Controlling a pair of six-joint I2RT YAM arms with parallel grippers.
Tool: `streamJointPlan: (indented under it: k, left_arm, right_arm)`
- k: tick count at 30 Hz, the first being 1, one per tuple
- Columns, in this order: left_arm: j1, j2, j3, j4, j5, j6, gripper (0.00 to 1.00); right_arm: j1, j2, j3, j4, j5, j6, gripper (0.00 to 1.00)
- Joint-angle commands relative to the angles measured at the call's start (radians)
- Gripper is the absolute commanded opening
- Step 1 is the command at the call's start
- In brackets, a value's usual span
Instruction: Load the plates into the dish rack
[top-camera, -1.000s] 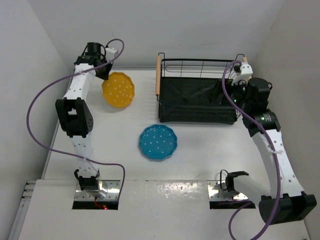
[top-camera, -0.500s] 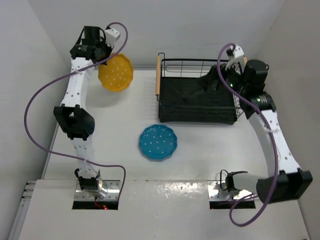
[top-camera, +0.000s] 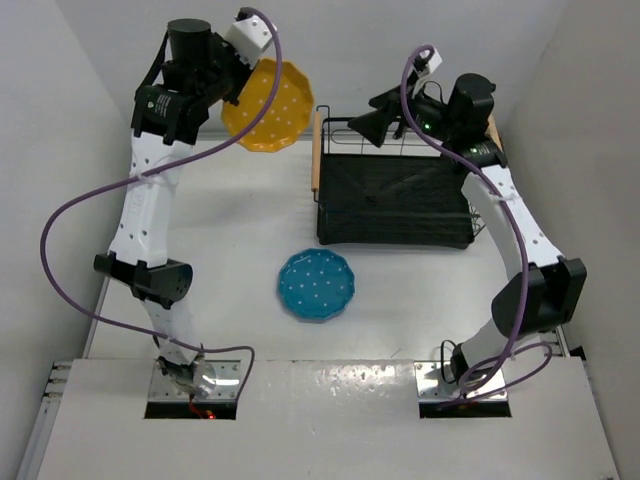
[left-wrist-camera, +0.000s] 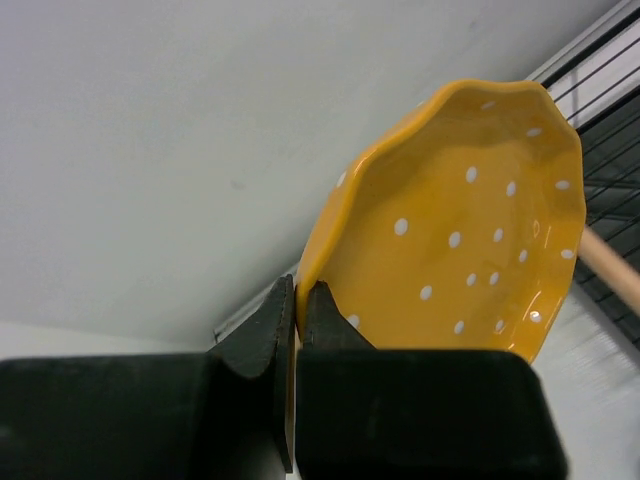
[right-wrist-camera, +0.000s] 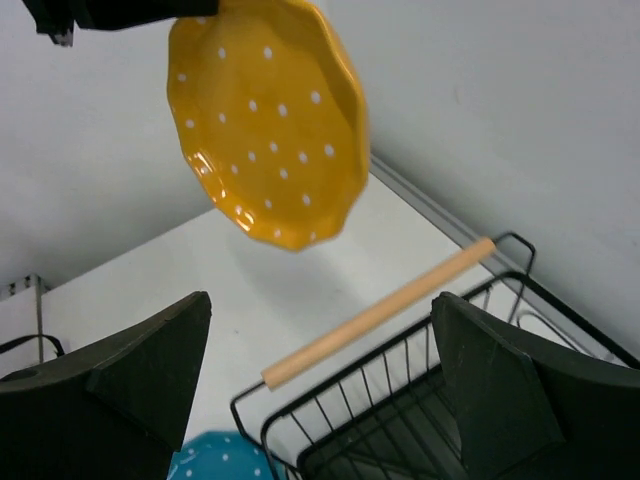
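My left gripper (top-camera: 234, 98) (left-wrist-camera: 297, 290) is shut on the rim of the yellow-orange plate (top-camera: 268, 105) (left-wrist-camera: 460, 250). It holds the plate tilted in the air, just left of the dish rack's (top-camera: 395, 232) far left corner. The right wrist view shows this plate (right-wrist-camera: 265, 120) hanging above the rack's wooden handle (right-wrist-camera: 380, 312). My right gripper (top-camera: 372, 112) (right-wrist-camera: 322, 300) is open and holds nothing. It hovers over the rack's far left part, facing the yellow plate. The teal blue plate (top-camera: 316, 285) (right-wrist-camera: 215, 460) lies flat on the table in front of the rack.
White walls close in the table on the left, back and right. The rack (right-wrist-camera: 400, 420) holds no dishes and has a second wooden handle (top-camera: 489, 128) on its right side. Purple cables loop from both arms.
My left arm has lifted the yellow plate off the table and carried it up and right toward the rack. My right arm has risen higher above the rack and swung left, its jaws slightly wider.
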Motion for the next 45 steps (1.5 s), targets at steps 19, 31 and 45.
streamJointPlan:
  k: [19,31,45]
  left_arm:
    - [-0.283,-0.058,0.080,0.134,0.058,0.063,0.00]
    - [-0.332,-0.007,0.080,0.134,0.107,0.063,0.00]
    - [-0.383,0.033,0.071,0.165,0.116,0.085,0.00]
  right_arm:
    - [-0.008,0.086,0.155,-0.016,-0.094,-0.098,0.91]
    - [-0.029,0.076,0.122,0.010,-0.288,-0.083,0.41]
    - [-0.063,0.099,0.193,-0.104,-0.433,-0.157,0.51]
